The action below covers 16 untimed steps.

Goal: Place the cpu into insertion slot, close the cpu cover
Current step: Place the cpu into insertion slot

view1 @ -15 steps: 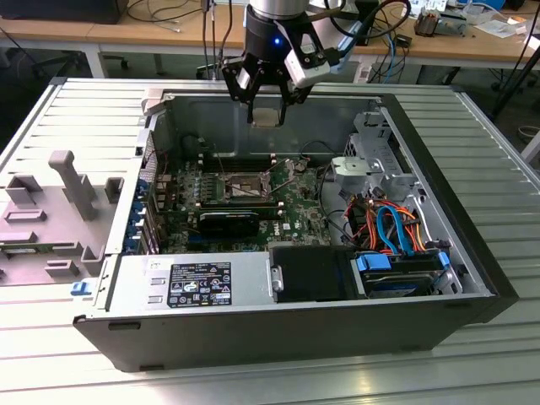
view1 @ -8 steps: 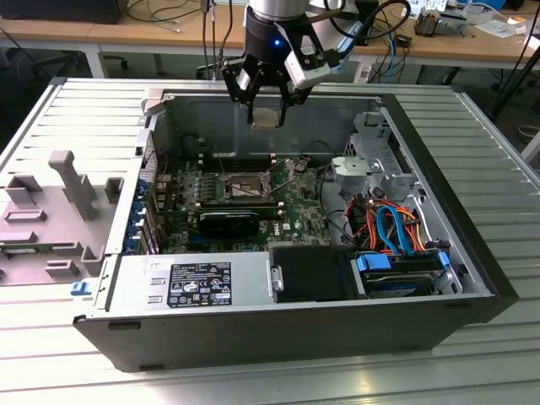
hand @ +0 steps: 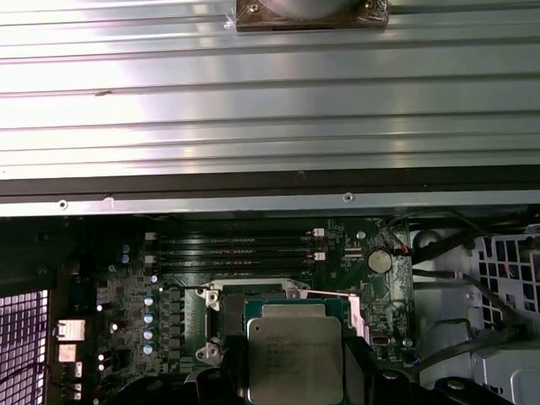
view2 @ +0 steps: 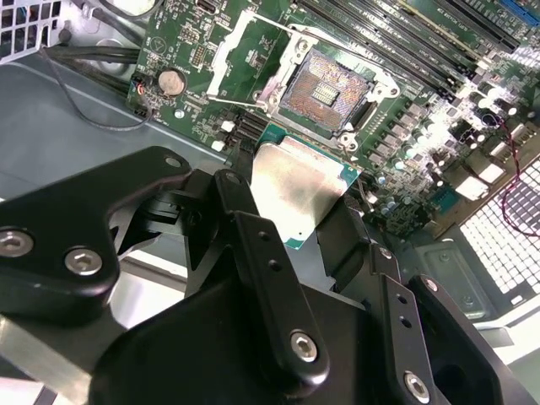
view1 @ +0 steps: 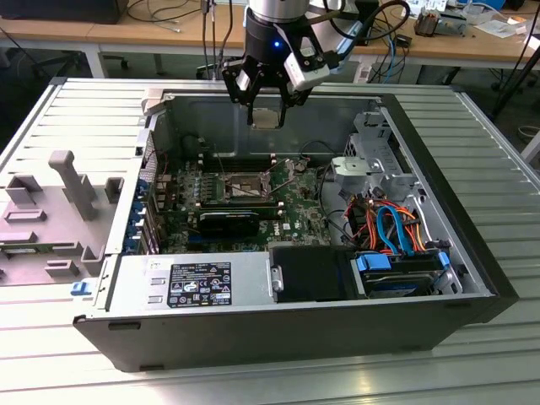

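Note:
My gripper [view1: 267, 111] hangs above the far side of the open computer case, shut on the cpu [view1: 267, 117], a flat silver square. In the second wrist view the cpu [view2: 295, 190] sits clamped between the two black fingers [view2: 240, 211], well above the motherboard. The insertion slot [view2: 325, 89] lies uncovered just beyond the chip, its dark centre showing inside a metal rim. The cpu cover [view2: 226, 46] stands swung open beside the slot. In the exterior view the insertion slot [view1: 242, 186] is lower than the gripper and nearer the camera. The first wrist view shows the cpu [hand: 295, 354] over the slot area.
Long black memory slots [view2: 405, 34] run beside the socket. A power supply [view1: 194, 283] fills the case's near side, and a drive cage [view1: 380, 160] with orange and blue cables [view1: 390, 226] stands at the exterior view's right. A grey plastic part [view1: 59, 202] lies on the table left of the case.

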Available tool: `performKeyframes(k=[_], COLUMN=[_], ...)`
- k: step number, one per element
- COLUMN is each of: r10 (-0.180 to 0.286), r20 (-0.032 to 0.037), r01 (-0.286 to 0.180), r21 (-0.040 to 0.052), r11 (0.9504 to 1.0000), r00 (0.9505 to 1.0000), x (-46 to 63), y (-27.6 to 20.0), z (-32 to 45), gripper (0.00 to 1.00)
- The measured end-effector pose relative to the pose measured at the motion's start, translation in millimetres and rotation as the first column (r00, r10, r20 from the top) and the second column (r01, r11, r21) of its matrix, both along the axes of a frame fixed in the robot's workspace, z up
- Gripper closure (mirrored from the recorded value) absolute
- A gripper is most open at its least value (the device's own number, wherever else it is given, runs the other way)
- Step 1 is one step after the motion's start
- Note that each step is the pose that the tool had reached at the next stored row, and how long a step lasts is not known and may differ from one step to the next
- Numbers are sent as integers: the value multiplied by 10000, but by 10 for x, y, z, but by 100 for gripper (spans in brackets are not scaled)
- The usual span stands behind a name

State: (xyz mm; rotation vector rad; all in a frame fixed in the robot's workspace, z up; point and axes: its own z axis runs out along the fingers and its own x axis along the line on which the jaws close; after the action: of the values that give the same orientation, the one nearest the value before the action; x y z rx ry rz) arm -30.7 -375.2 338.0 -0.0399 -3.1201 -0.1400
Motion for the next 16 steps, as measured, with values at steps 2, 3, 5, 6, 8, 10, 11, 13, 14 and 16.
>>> performKeyframes(k=[2, 3, 5, 6, 8, 10, 11, 13, 14, 16], r10=[0, 0, 0, 0, -1, 0, 0, 0, 0, 0], r20=[-1, 0, -1, -1, 0, 0, -1, -1, -1, -1], r01=[0, 0, 0, 0, 1, 0, 0, 0, 0, 0], r21=[0, -1, -1, -1, 0, 0, -1, -1, -1, -1], r11=[10000, 10000, 10000, 10000, 10000, 10000, 10000, 10000, 10000, 10000], r00=[10000, 10000, 10000, 10000, 10000, 10000, 10000, 10000, 10000, 10000], x=[0, 0, 0, 0, 0, 0, 0, 0, 0, 0], y=[0, 0, 0, 0, 0, 0, 0, 0, 0, 0], z=[-7, -10, -19, -21, -26, -31, -33, -38, -40, -46], gripper=[45, 45, 45, 45, 45, 45, 45, 45, 45, 45])
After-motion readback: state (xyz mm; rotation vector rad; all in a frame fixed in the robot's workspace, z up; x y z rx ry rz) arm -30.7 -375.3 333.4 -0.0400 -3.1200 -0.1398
